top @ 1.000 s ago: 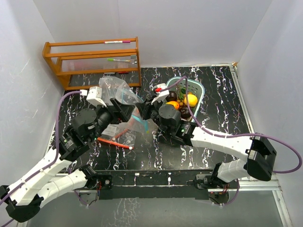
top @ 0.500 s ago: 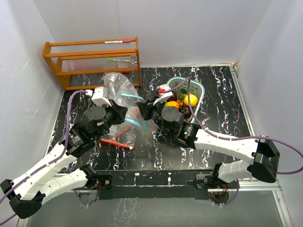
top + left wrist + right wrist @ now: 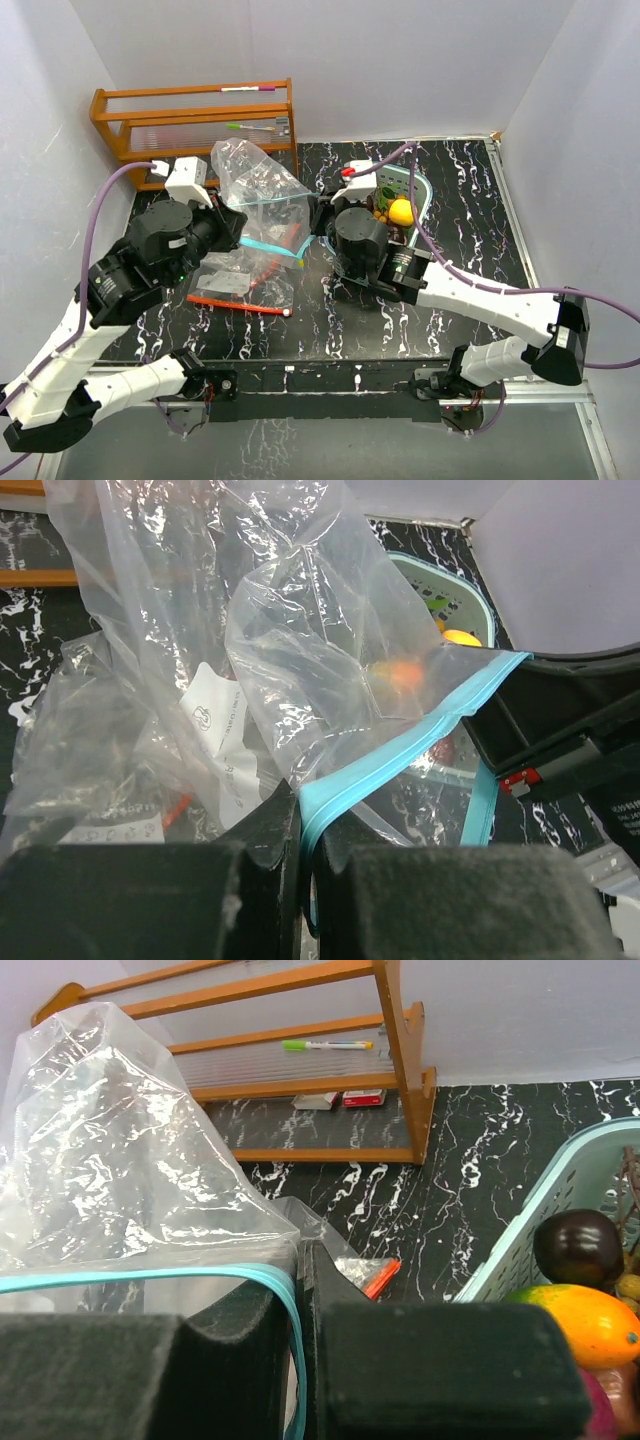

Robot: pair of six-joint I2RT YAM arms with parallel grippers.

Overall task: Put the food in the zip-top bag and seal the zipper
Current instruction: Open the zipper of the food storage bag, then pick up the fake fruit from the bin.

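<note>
I'm watching the left claw [image 3: 303, 825] and right claw [image 3: 298, 1270] both pinching the zip-top bag's [image 3: 262, 190] teal zipper edge. The food [image 3: 400, 211] is sitting in the basket [image 3: 540, 1225] beside it, apparently all of it.

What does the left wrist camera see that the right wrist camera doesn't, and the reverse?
Only the left wrist view: a white printed slip under the plastic, and the right arm's black casing at the right edge. Only the right wrist view: a green pen on a shelf. Both: the clear zip-top bag with its teal zipper strip, the teal basket, some of the wooden rack; the left hand and the right hand each pinch that strip, shut.
</note>
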